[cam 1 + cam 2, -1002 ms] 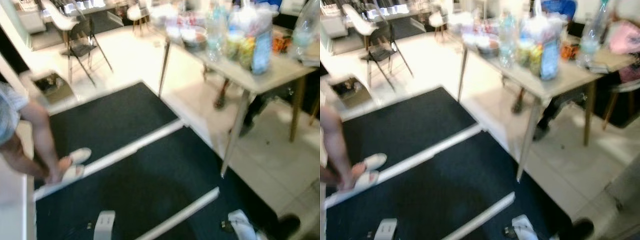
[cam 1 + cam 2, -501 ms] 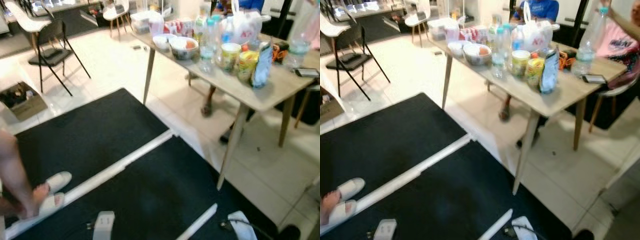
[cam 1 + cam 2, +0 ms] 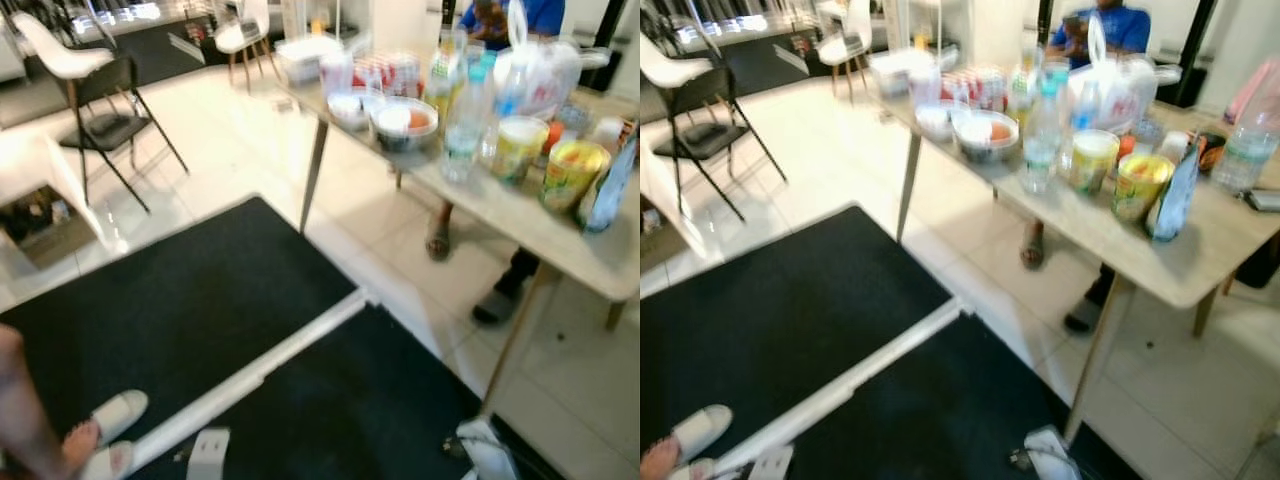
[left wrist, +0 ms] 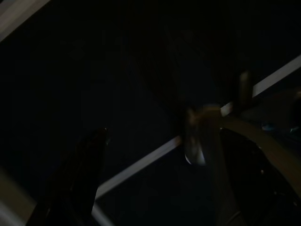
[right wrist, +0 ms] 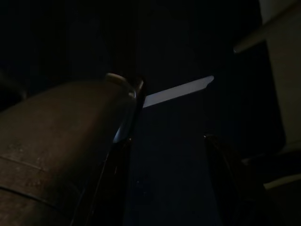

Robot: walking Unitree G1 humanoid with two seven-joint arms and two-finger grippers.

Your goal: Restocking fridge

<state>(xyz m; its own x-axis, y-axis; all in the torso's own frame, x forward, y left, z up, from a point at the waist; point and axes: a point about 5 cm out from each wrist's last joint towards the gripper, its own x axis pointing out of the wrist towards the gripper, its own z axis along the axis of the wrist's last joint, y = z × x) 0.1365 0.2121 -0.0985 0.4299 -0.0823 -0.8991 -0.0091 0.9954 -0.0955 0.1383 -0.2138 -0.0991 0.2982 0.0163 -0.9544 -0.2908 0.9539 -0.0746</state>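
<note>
A light wooden table (image 3: 1200,270) stands ahead to my right, loaded with groceries. On it are a clear water bottle (image 3: 1042,140), a bowl of food (image 3: 985,135), two yellow tubs (image 3: 1137,185), a blue packet (image 3: 1170,200), red cans (image 3: 980,85) and a white plastic bag (image 3: 1105,90). Both arms hang low over the dark mat. In the dim left wrist view my left gripper (image 4: 150,132) is open, with only floor between its fingers. My right gripper (image 5: 169,110) is open too, with nothing in it.
Black mats (image 3: 180,300) with a white strip (image 3: 260,370) cover the floor before me. A person's foot in a white slipper (image 3: 110,420) is at the lower left. A black folding chair (image 3: 110,110) and a cardboard box (image 3: 35,215) stand further left. A person in blue (image 3: 1110,25) sits behind the table.
The camera has swung and moved, so the table now looks nearer and larger. The standing person's leg has slid toward the lower left corner. Both arms still hang idle.
</note>
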